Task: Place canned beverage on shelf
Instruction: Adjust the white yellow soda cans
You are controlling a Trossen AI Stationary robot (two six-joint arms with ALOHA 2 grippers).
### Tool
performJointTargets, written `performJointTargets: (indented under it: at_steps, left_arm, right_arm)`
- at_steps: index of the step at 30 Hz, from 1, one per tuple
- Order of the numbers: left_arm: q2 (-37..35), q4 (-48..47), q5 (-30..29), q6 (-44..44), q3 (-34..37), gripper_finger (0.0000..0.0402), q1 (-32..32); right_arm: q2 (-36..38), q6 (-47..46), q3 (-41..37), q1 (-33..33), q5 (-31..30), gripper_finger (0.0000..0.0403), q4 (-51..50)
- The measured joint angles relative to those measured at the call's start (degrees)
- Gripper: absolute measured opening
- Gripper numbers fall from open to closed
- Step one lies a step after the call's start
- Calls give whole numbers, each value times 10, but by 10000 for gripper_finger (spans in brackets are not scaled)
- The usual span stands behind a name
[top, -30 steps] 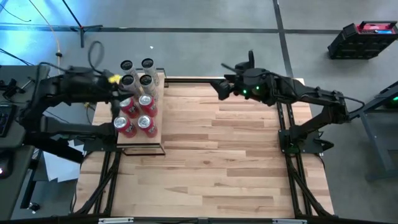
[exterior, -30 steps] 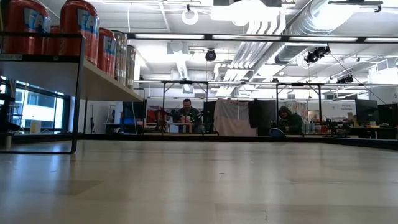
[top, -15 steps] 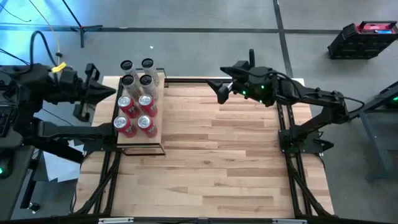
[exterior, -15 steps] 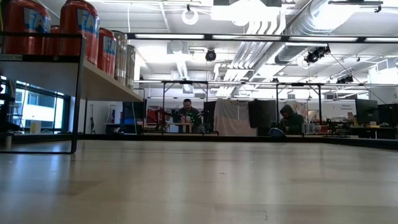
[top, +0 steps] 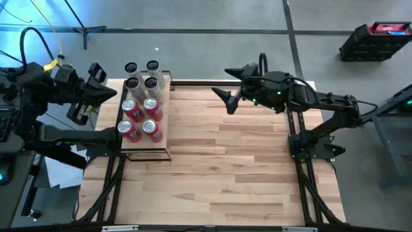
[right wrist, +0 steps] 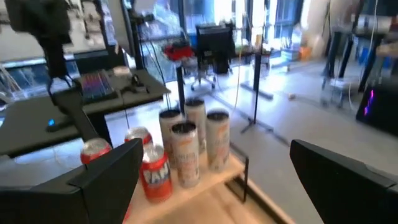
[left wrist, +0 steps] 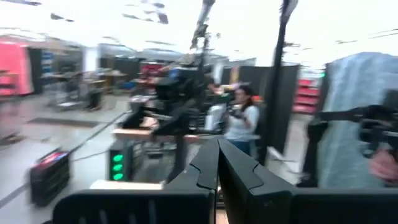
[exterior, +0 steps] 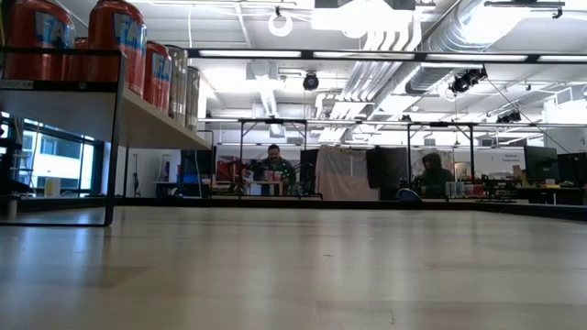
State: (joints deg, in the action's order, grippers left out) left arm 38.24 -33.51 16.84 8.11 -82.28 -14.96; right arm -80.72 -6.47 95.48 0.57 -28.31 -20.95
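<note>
While both arms hang clear of the table (top: 225, 161), the high view shows my left gripper (top: 96, 96) drawn back off the table's left edge, beside the shelf (top: 145, 149), its fingers pressed together and empty. My right gripper (top: 228, 87) reaches over the far edge with its fingers spread wide, holding nothing. The shelf sits at the far left corner carrying eight cans: four red cans (top: 141, 119) nearer, four silver cans (top: 143, 75) farther.

In the low view, the shelf (exterior: 138, 108) stands raised at left with cans (exterior: 115, 41) in a row; bare planks (exterior: 321, 266) run to a workshop where two people (exterior: 275, 165) sit.

The left wrist view shows my closed fingers (left wrist: 217, 168) facing the room.

The right wrist view shows my parted fingers (right wrist: 112, 174) framing the cans (right wrist: 186, 146).
</note>
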Motion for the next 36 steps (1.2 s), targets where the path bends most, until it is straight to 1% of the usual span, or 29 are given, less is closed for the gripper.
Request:
performJointTargets:
  at_steps: [2, 6, 11, 14, 17, 21, 23, 26, 29, 32, 33, 36]
  left_arm:
    - [8, 10, 18, 2, 0, 0, 0]
    - [29, 37, 9, 21, 0, 0, 0]
    - [67, 79, 9, 36, 0, 0, 0]
    - [85, 78, -2, 41, 0, 0, 3]
    - [91, 23, -76, 43, 0, 0, 5]
    - [86, -79, -198, 48, -3, 0, 5]
    - [81, -126, -269, 46, -13, 0, 5]
    - [78, -225, -360, 38, -22, 0, 5]
    - [80, -305, -419, 39, -21, 0, 5]
    - [85, -353, -489, 52, -14, 0, 5]
    - [87, -368, -503, 53, -10, 0, 5]
    - [92, -401, -517, 53, -6, 0, 5]
  right_arm:
    - [3, 20, 0, 3, 3, 392, 21]
    - [5, 28, 0, 3, 49, 392, 24]
    - [9, 53, 0, 5, 49, 392, 25]
    - [15, 55, 0, 2, 48, 392, 24]
    - [16, 54, 0, 2, 50, 392, 14]
    - [16, 45, 0, 2, 50, 392, -12]
    - [16, 36, 0, 1, 48, 392, -30]
    - [16, 25, 0, -8, 44, 392, -49]
    - [16, 14, 0, -18, 44, 392, -56]
    - [16, 9, 0, -25, 47, 392, -56]
    - [16, 9, 0, -25, 47, 392, -56]
    - [15, 9, 0, -25, 48, 392, -55]
